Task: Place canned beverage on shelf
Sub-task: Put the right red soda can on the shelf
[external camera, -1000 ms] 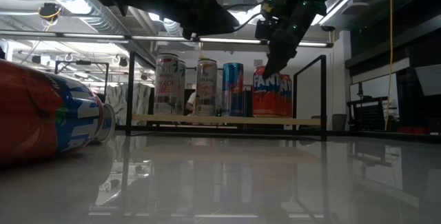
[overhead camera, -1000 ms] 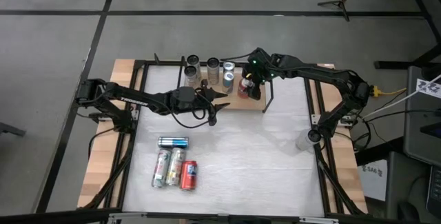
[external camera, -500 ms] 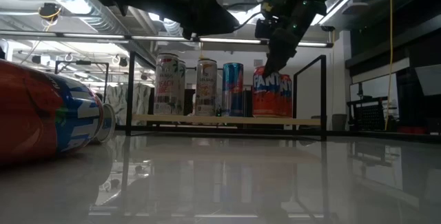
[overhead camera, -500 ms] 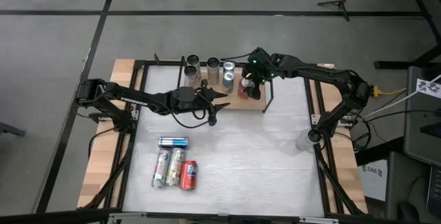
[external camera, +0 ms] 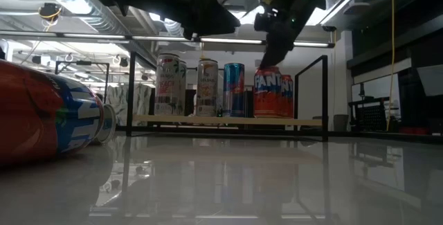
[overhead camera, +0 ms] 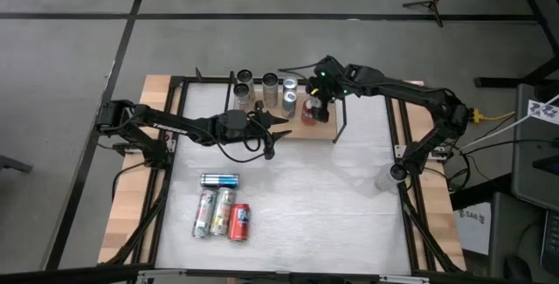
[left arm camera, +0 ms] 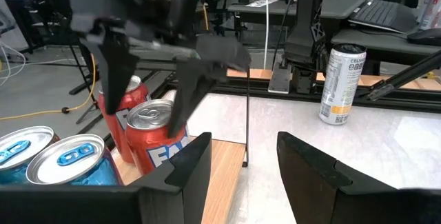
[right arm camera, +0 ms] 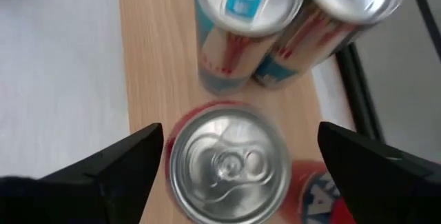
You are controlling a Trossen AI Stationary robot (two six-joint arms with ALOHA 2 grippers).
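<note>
The shelf (overhead camera: pixel 301 130) is a light-wood board at the table's far middle, with several cans standing upright on their bases on it. At its right end stands a red can (right arm camera: pixel 231 163). My right gripper (external camera: pixel 272 50) hangs open just above it. Its fingers (right arm camera: pixel 131 158) slant down on either side of the can's top, with a gap on both sides. A second red can (right arm camera: pixel 321 194) stands right behind the first. My left gripper (left arm camera: pixel 244 158) waits open and holds nothing. It hovers level in front of the shelf's near edge.
Several cans (overhead camera: pixel 223 205) lie on their sides at the table's near left. One shows large at the low view's left (external camera: pixel 48 114). A tall can (left arm camera: pixel 341 83) stands alone near the table's right edge. Black rod uprights (external camera: pixel 325 97) rise at the shelf's ends.
My right gripper has risen a little, straight up off the red can's top. The can stays standing on the shelf where it was.
</note>
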